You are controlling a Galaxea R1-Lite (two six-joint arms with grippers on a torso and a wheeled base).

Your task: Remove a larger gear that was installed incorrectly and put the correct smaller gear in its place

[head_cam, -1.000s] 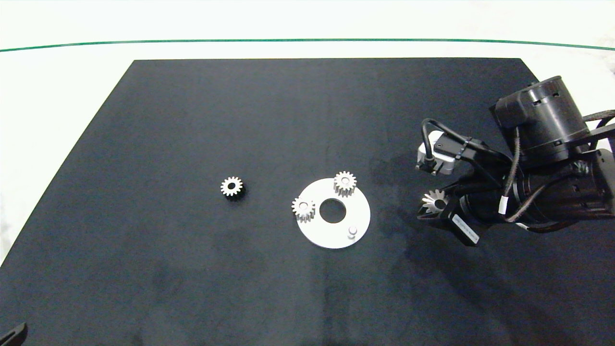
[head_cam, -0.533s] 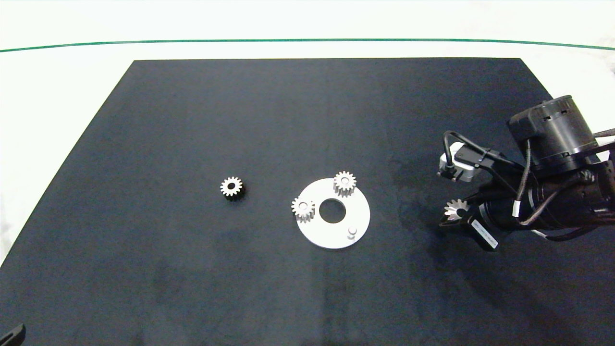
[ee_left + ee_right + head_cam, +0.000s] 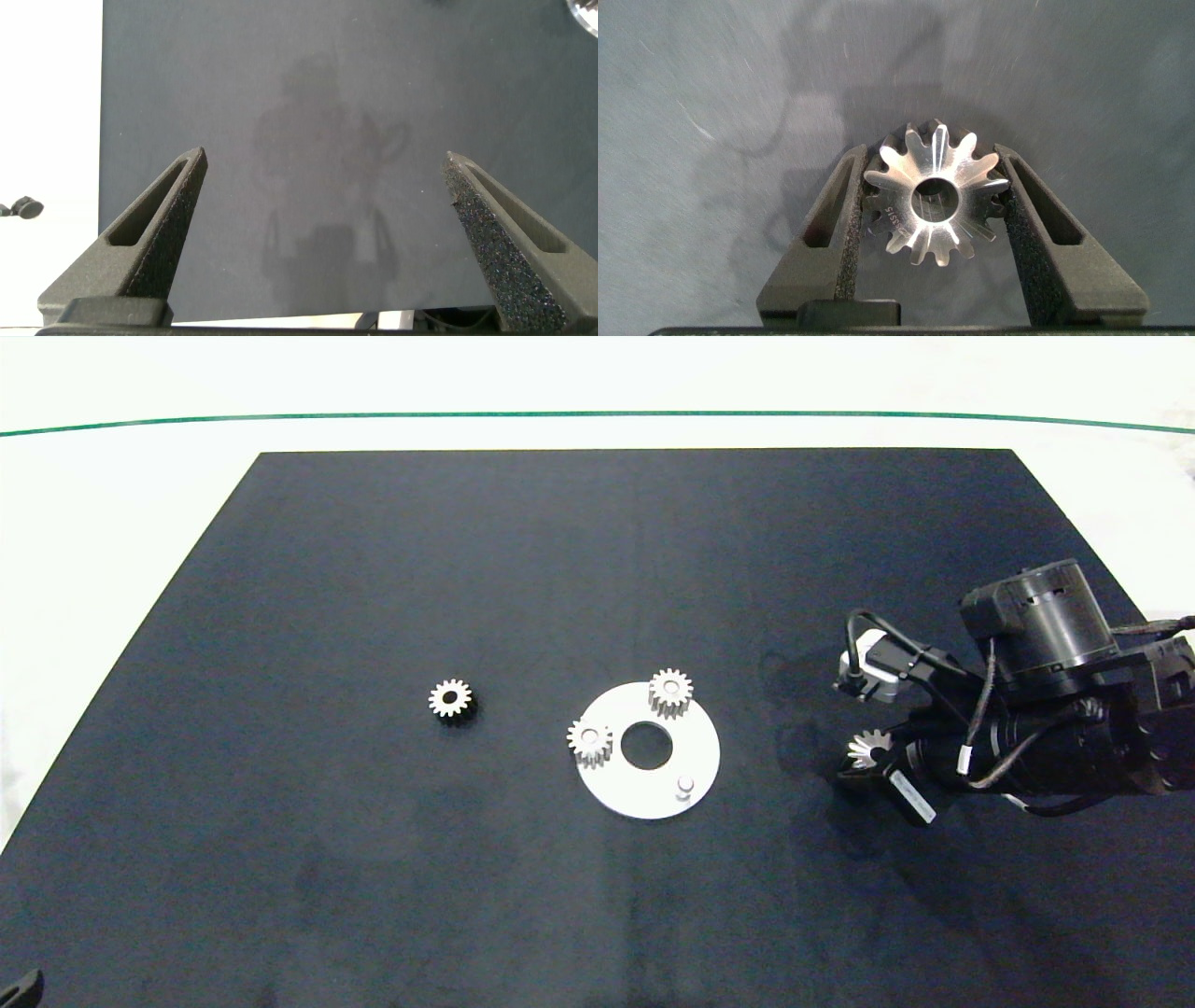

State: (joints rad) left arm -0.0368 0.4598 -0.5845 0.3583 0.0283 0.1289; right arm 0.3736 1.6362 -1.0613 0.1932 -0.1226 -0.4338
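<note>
The right gripper comes in from the right edge of the head view and hangs over the dark mat that covers the bench, well to the right of the white disc. Its jaws are clamped on the larger gear, one grey finger pressed to each side of the star-like teeth, with the dark centre hole facing the wrist camera (some tiny engraved marks on the gear's face are too small to read). In the head view this gear shows just at the tip of the arm.

The white disc lies flat near the middle of the mat. Two small gears sit on it, one at its far edge and one at its left edge; a short bare peg stands near its front right edge.

The smaller gear lies alone on the mat, well to the left of the disc.

The left gripper is parked off the near left corner of the mat, its jaws spread wide with nothing between them.
</note>
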